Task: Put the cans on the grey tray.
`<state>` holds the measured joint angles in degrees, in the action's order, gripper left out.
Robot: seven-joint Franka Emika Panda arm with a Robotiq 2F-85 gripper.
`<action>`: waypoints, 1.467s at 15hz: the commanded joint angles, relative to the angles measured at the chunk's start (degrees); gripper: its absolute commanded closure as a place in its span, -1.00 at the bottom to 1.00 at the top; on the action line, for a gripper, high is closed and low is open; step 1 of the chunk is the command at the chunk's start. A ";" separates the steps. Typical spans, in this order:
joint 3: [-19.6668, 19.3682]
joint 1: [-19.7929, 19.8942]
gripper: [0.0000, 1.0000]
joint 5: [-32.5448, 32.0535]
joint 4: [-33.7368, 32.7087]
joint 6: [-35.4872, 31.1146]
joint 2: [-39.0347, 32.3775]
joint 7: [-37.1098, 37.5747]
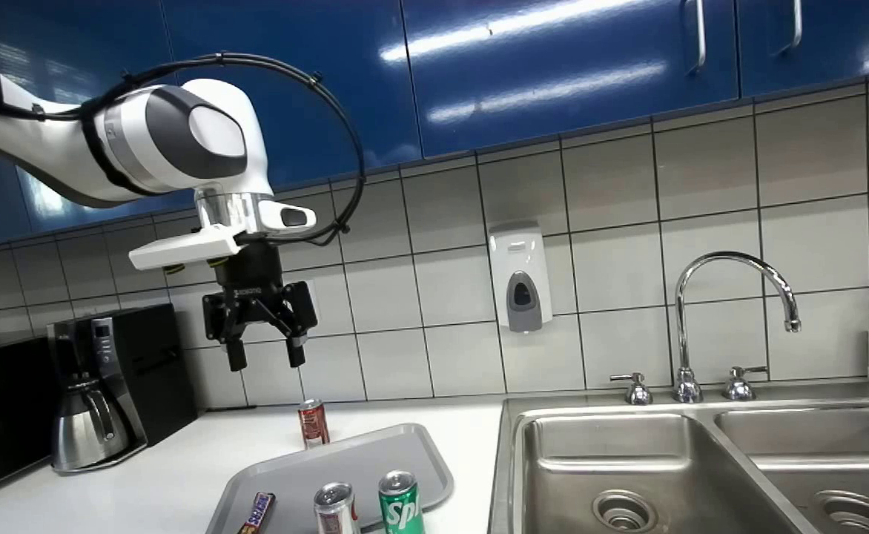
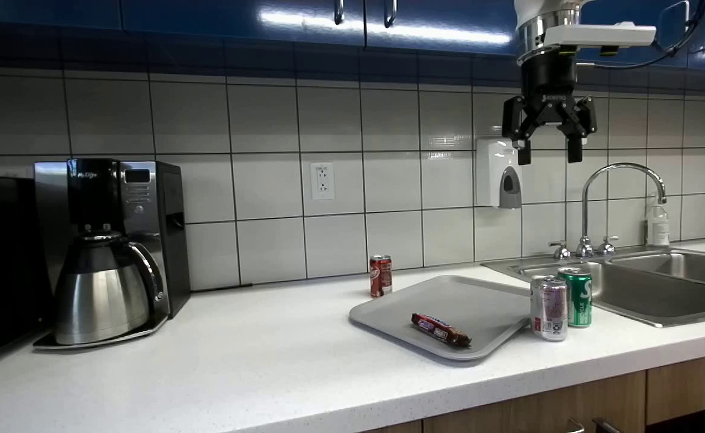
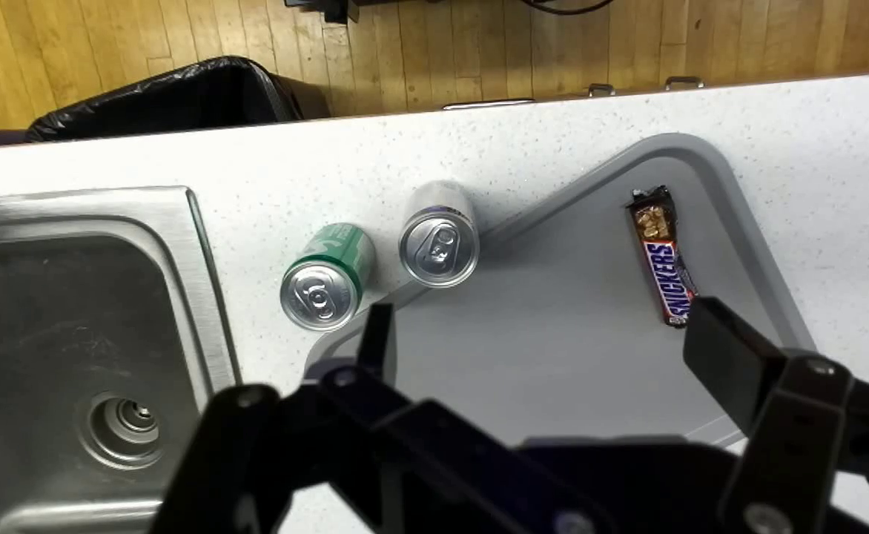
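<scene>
The grey tray (image 1: 375, 460) lies flat on the white counter in both exterior views (image 2: 479, 294) and fills the middle of the wrist view (image 3: 538, 371). The silvery can (image 2: 549, 308) and the green can (image 2: 576, 297) stand upright on the counter beside the tray's sink-side edge. The silvery can (image 3: 442, 241) and green can (image 3: 331, 271) show side by side in the wrist view. The dark red can (image 2: 381, 276) stands behind the tray near the wall and is out of the wrist view. My gripper (image 1: 266, 354) is open and empty, high above the tray (image 3: 546, 337).
A Snickers bar (image 2: 440, 329) lies on the tray. The steel sink (image 2: 629, 294) with a tall faucet (image 1: 731, 256) adjoins the cans' side. A coffee maker (image 2: 106, 264) stands at the counter's other end. A soap dispenser (image 1: 521, 278) is on the tiled wall under blue cabinets (image 1: 538, 74).
</scene>
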<state>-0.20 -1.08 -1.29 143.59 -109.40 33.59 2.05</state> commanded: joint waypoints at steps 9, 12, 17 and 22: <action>0.34 0.75 -1.00 -1.26 4.36 -1.72 -1.95 -0.71; 0.31 0.83 -1.00 -2.26 6.09 -3.35 -3.38 -1.15; -0.20 0.99 -1.00 -3.90 8.57 -9.73 -6.26 -1.93; -1.57 1.34 -1.00 -3.90 10.08 -18.92 -10.40 -3.36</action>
<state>-1.14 -0.91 -4.59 152.95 -123.56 25.27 1.06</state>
